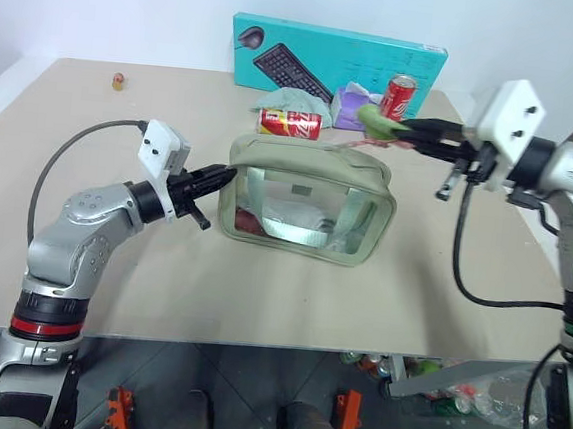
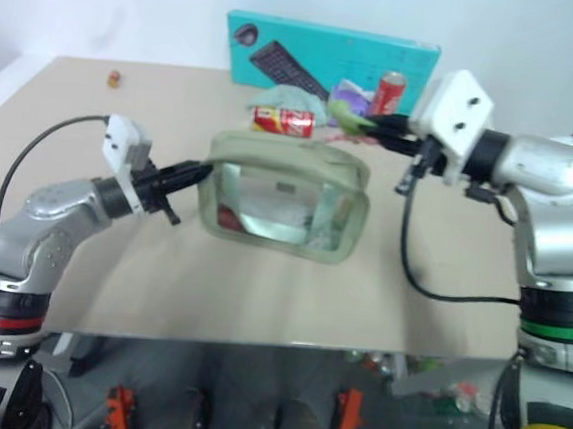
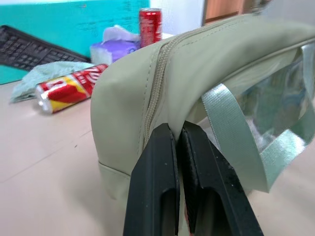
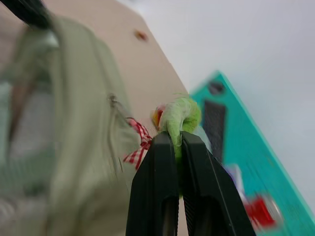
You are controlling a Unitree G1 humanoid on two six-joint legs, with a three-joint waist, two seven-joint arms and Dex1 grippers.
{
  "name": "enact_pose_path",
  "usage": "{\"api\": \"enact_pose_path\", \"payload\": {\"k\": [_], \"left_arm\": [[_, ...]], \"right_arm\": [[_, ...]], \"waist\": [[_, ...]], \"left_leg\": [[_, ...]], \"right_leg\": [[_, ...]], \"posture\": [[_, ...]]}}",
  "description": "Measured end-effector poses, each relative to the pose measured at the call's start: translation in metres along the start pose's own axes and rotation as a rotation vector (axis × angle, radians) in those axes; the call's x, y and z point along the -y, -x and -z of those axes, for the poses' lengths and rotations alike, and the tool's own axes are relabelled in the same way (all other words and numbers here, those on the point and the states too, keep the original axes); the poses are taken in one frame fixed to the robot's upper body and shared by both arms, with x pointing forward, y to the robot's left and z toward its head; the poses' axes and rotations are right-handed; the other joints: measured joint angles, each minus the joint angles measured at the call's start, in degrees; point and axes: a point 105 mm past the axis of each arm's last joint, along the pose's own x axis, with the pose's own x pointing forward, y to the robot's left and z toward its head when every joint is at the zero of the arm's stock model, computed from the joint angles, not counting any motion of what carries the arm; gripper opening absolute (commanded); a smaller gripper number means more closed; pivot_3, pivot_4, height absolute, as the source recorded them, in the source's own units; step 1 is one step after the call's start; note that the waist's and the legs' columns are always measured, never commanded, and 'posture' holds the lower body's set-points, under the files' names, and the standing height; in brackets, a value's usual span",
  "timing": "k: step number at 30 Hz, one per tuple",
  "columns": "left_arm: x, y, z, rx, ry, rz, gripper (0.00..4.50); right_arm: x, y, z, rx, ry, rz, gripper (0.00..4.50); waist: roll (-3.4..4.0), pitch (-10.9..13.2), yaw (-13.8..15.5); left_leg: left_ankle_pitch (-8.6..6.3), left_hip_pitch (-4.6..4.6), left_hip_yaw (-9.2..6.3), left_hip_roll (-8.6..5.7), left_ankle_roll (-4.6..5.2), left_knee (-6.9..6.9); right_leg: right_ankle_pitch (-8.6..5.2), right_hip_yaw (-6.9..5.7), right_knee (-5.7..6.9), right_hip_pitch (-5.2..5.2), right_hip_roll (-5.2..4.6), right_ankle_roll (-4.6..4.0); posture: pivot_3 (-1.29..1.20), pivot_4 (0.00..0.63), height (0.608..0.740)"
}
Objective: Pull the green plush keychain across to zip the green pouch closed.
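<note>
A pale sage-green matt fabric pouch [image 1: 308, 198] with glossy clear plastic windows and a satiny ribbon strap sits on a smooth, matt beige table [image 1: 260, 292]. A fuzzy lime-green plush keychain [image 4: 179, 118] contrasts with shiny red metal cans [image 1: 289, 123] and smooth black plastic claw fingers [image 3: 152, 187].

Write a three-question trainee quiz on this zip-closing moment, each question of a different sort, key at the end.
1. True or false: the right gripper is shut on the green plush keychain.
2. Which end of the green pouch does the left gripper pinch: A) the robot's left end, B) the robot's right end?
3. Fill in: the red can just behind the pouch lies on its ____.

Key: 1 true; 2 A; 3 side.
</note>
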Motion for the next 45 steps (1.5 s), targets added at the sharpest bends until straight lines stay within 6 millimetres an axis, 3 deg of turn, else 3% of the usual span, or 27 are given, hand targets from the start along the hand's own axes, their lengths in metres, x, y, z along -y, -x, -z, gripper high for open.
{"api": "enact_pose_path", "payload": {"k": [4, 7, 13, 18, 29, 41, 45], "left_arm": [[-0.004, -0.001, 0.002, 0.019, -0.012, -0.068, 0.00], [-0.002, -0.002, 0.003, 0.037, -0.011, -0.092, 0.00], [-0.004, -0.004, 0.001, 0.058, -0.020, -0.144, 0.00], [-0.005, -0.002, 0.005, 0.052, -0.017, -0.152, 0.00], [-0.003, -0.001, 0.008, 0.054, -0.004, -0.156, 0.00], [-0.005, 0.003, 0.011, 0.041, 0.007, -0.155, 0.00], [-0.005, 0.009, 0.012, 0.031, 0.050, -0.129, 1.26]], "right_arm": [[0.012, 0.020, 0.017, -0.056, -0.032, 0.121, 0.06], [0.005, 0.030, 0.037, -0.120, -0.076, 0.169, 0.06], [-0.026, 0.037, 0.072, -0.204, -0.219, 0.259, 0.06], [-0.070, 0.028, 0.097, -0.265, -0.340, 0.253, 0.06], [-0.135, 0.002, 0.121, -0.334, -0.356, 0.112, 0.06], [-0.139, -0.019, 0.123, -0.274, -0.373, 0.099, 0.06], [-0.119, -0.011, 0.119, -0.229, -0.510, 0.175, 1.23]], "waist": [[0.00, 0.0, 0.0], [0.00, 0.0, 0.0], [0.00, 0.0, -0.1], [0.00, 0.0, -0.2], [-0.02, 0.0, -0.3], [-0.04, 0.0, -0.6], [-0.03, 0.0, -0.6]], "left_leg": [[0.00, 0.03, 0.01, 0.00, 0.00, -0.01], [0.00, 0.03, 0.01, 0.00, 0.00, 0.00], [0.00, 0.05, 0.05, -0.02, -0.01, 0.01], [0.00, 0.08, 0.06, -0.03, -0.01, 0.01], [0.01, 0.12, 0.06, -0.02, -0.02, 0.03], [0.02, 0.22, 0.07, -0.01, -0.03, 0.03], [0.01, 0.20, 0.06, -0.01, -0.03, 0.02]], "right_leg": [[0.00, 0.03, 0.00, 0.01, 0.01, 0.00], [0.01, 0.04, 0.00, 0.02, 0.01, 0.01], [0.04, 0.10, 0.01, 0.03, 0.02, 0.07], [0.05, 0.11, 0.01, 0.05, 0.02, 0.08], [0.07, 0.11, 0.01, 0.10, 0.04, 0.10], [0.10, 0.13, 0.01, 0.20, 0.06, 0.09], [0.10, 0.13, 0.01, 0.17, 0.06, 0.09]], "posture": [[0.00, 0.150, 0.740], [0.00, 0.150, 0.740], [0.00, 0.150, 0.740], [0.00, 0.150, 0.740], [0.00, 0.150, 0.740], [0.00, 0.150, 0.740], [0.00, 0.150, 0.740]]}}
